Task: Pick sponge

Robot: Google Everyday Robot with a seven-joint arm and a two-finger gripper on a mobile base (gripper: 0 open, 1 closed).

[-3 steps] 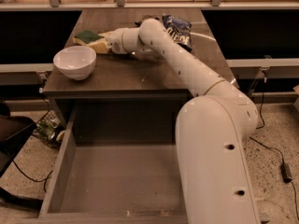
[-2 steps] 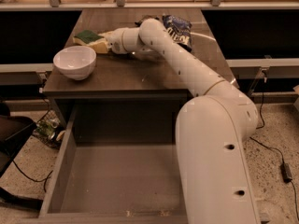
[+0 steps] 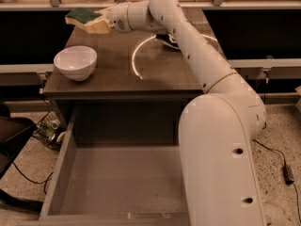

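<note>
Sponge is up off the counter now, so we reckon the pick is basically done. A second ago it sat low on the counter right beside the white bowl. Now it hangs in the air over the far left corner, well clear of the bowl, green scouring side up.

End effector is clamped on the sponge's right end, closed around the yellow foam, with nothing else in its grip. The sponge looks slightly tilted, but we see no sign of it slipping.

Arm comes up from the base at lower right and stretches long across the counter, wrist pointing left and roughly level. Dark bag peeks out behind the forearm, and the drawer below stands open.
</note>
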